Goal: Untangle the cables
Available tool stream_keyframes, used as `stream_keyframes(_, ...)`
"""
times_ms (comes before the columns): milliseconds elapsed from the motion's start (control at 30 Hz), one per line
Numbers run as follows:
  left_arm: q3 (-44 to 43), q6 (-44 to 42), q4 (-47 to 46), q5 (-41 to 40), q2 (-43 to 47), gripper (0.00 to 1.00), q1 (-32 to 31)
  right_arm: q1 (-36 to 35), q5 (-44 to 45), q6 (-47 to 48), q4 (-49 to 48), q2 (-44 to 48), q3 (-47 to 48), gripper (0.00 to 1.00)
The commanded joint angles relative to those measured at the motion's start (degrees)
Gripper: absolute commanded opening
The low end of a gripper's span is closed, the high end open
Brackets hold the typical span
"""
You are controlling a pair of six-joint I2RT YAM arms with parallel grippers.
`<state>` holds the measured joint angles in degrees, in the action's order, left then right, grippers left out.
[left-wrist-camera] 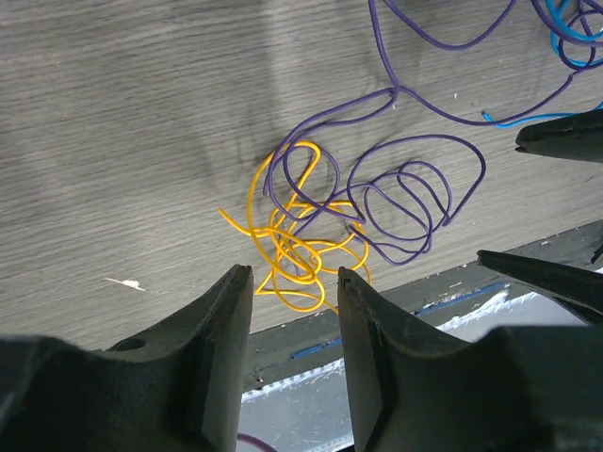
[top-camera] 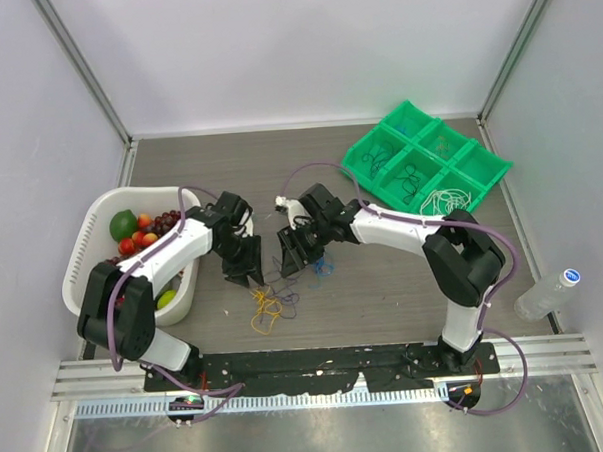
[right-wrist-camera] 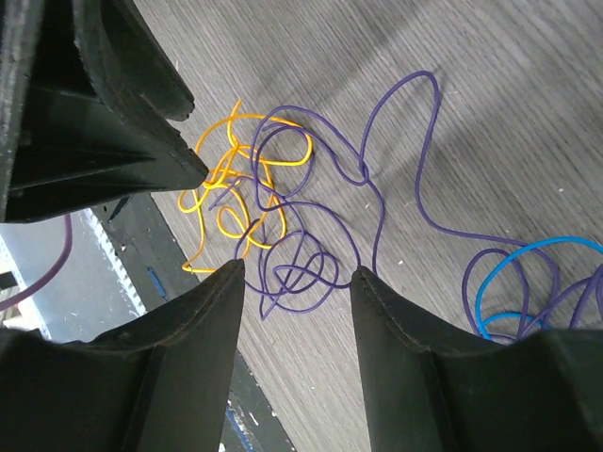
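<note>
- Top external view: the cables lie loose on the table near its front edge, between my two arms.
- The yellow cable is bunched into a small knotted clump. The purple cable threads through that clump and runs on in wide loops across the wood.
- The blue cable lies curled off to one side among more purple loops, apart from the yellow clump.
- My left gripper hangs over the yellow clump, fingers partway apart, with nothing between them.
- My right gripper faces it from the other side, above the purple loops. Its fingers are spread and hold nothing.
- The two sets of fingertips are near each other but not touching.
- A green tray with six compartments sits at the far right of the table. Thin dark strands lie in several compartments, and a bundle of white strands fills one on the near side, close to my right arm.
- A white basket sits at the left edge, partly under my left arm. It holds fruit: a green round one, small red ones, dark grapes and a yellow-green piece.
- A clear bottle with a blue cap stands near the right wall. I cannot tell what is in it.
</note>
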<state>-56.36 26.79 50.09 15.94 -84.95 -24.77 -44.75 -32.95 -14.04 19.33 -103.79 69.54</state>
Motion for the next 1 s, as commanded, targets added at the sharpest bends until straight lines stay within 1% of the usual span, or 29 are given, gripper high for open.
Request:
stream_keyframes(0,-0.95,0.20,-1.75,-0.74,-1.27,0.44,-0.19,-0.07,-0.80,2.70,0.96,-1.85,1.83,0.54)
stream_keyframes(133,-0.77,0.20,-1.04,-1.09,-2.50,0.40,-0.19,-0.69,-0.10,3.14,1.50,-3.08,1.92,0.54)
stream_keyframes(367,1.25,-0.15,-1.13,-0.74,-3.03,0.42,-0.19,-1.39,0.61,4.20,2.90,-4.49,2.53,0.54)
stream_keyframes(467,1.78,-0.24,-2.44,-0.48,-3.82,0.41,-0.19,-1.74,0.96,4.55,3.52,-5.28,2.97,0.54)
stream_keyframes(567,1.43,-0.16,-3.33,-0.21,-5.66,0.36,-0.45,-1.92,2.27,4.82,4.05,-5.46,3.24,0.54)
stream_keyframes(667,0.20,-0.15,-3.94,-0.39,-5.85,0.23,-0.71,-2.01,3.59,4.73,4.22,-5.55,3.15,0.54)
stream_keyframes(733,-1.12,-0.50,-3.24,-1.44,-4.71,0.10,-1.15,-2.01,6.83,3.85,4.40,-5.37,2.97,0.54)
stream_keyframes(767,-1.91,-0.77,-2.54,-2.66,-3.57,0.02,-1.50,-2.01,11.54,3.33,4.31,-5.02,2.80,0.53)
stream_keyframes(800,-2.44,-1.03,-1.93,-3.98,-1.56,0.00,-1.68,-2.09,13.77,1.84,4.22,-4.76,2.27,0.53)
stream_keyframes(833,-3.05,-1.21,-1.49,-5.47,0.38,0.00,-1.77,-2.01,18.23,1.30,4.14,-4.58,1.75,0.53)
stream_keyframes(867,-3.49,-1.21,-1.05,-7.05,3.09,0.00,-1.77,-2.09,20.45,-0.18,4.13,-4.49,1.57,0.51)
stream_keyframes(933,-4.72,-1.03,0.01,-10.48,9.50,0.00,-1.77,-1.92,28.61,-1.86,4.84,-4.49,1.04,0.48)
stream_keyframes(967,-5.51,-0.86,0.62,-12.24,12.58,0.00,-1.77,-1.40,29.77,-2.47,5.19,-4.32,0.52,0.48)
